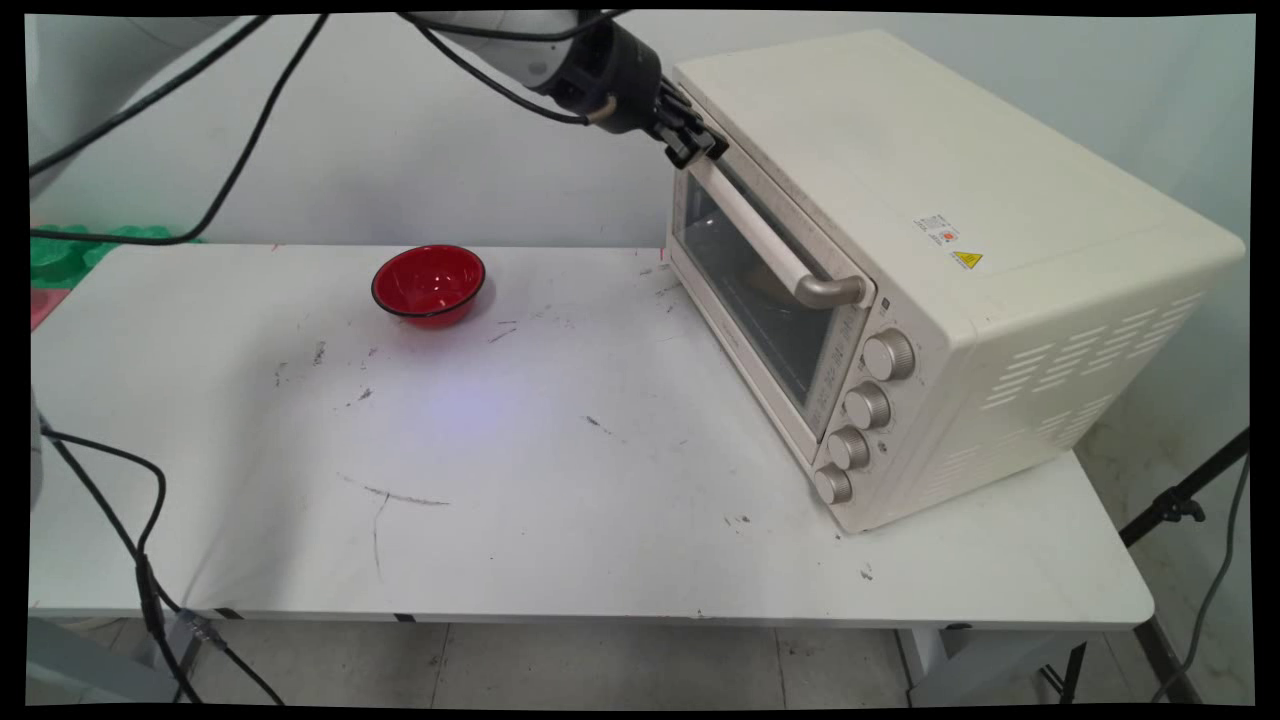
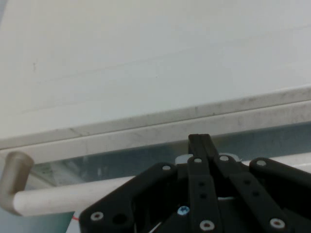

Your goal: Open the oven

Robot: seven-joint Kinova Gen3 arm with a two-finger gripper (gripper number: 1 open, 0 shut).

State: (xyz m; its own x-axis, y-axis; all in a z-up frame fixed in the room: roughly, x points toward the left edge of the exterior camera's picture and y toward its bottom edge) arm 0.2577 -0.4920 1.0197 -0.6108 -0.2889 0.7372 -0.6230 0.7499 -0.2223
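Note:
A cream toaster oven (image 1: pixel 900 200) stands on the right half of the white table (image 1: pixel 560 480), its glass door (image 1: pixel 750 300) closed. My gripper (image 1: pixel 700 148) is shut with nothing between its fingers, its tips against the door's top edge at the far end of the handle (image 1: pixel 770 245). In the hand view the joined fingertips (image 2: pixel 199 141) point at the strip of door frame (image 2: pixel 121 136) just under the oven top (image 2: pixel 146 58). The pale handle bar (image 2: pixel 48 199) runs below them and passes behind the linkage. A red bowl (image 1: pixel 428 283) sits empty at the table's back, well left of the oven.
Several metal knobs (image 1: pixel 866 405) line the oven's front, right of the door. Black cables (image 1: pixel 150 560) hang over the table's left front edge. Green and red foam pieces (image 1: pixel 60 255) lie beyond the table's back left corner. A black stand leg (image 1: pixel 1180 500) rises at the right.

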